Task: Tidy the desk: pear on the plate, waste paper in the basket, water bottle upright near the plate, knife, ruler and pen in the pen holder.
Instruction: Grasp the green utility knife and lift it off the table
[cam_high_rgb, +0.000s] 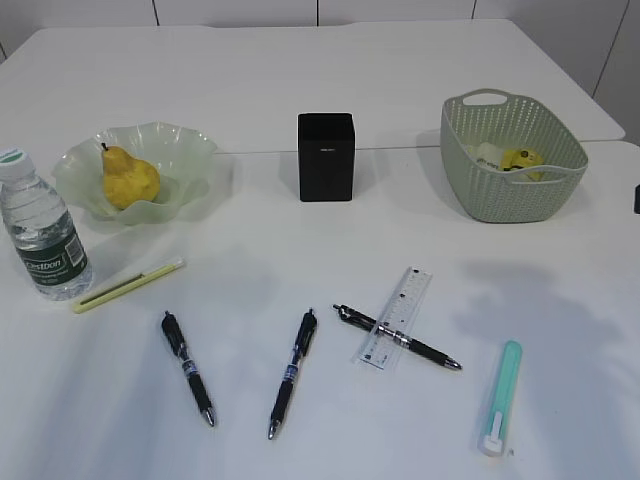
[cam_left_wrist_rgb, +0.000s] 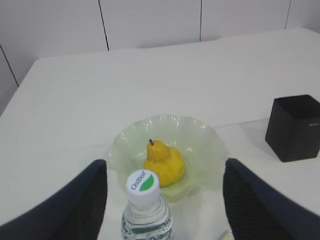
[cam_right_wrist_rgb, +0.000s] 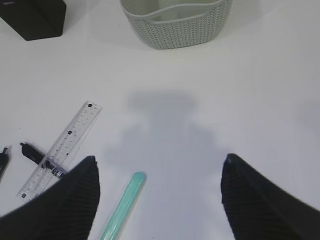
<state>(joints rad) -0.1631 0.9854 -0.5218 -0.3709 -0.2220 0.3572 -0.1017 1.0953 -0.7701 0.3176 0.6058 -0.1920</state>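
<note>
A large white smooth bench (cam_high_rgb: 300, 270) is seen carrying all items. A yellow fist-sized pear with a short dark stem (cam_high_rgb: 128, 178) is found lying in a pale green translucent glass plate with a wavy rim (cam_high_rgb: 185, 150) at the left. A clear plastic water bottle with a white cap and dark green label (cam_high_rgb: 42, 228) is standing upright just beside that plate, at its near left. A matte black square pen holder (cam_high_rgb: 325, 156) is placed at the centre, and a sage-green oval woven-look plastic basket (cam_high_rgb: 500, 200) at the right, with crumpled yellow and white waste paper (cam_high_rgb: 512, 158) inside it. A short clear plastic ruler (cam_high_rgb: 398, 317) is lying crossed over a black pen (cam_high_rgb: 425, 351); two further black pens (cam_high_rgb: 188, 368) (cam_high_rgb: 293, 372) lie apart to its left. A slim yellow-green knife (cam_high_rgb: 128, 285) is lying near the bottle, and a teal knife (cam_high_rgb: 500, 397) at the near right. Only a dark sliver of the right pincer is seen at the right edge of the exterior view. The left pincer (cam_left_wrist_rgb: 165, 200) is held above the bottle cap, its jaws apart and clear of the bottle. The right pincer (cam_right_wrist_rgb: 160, 200) is held over bare bench beside the teal knife, its jaws apart and holding nothing.
</note>
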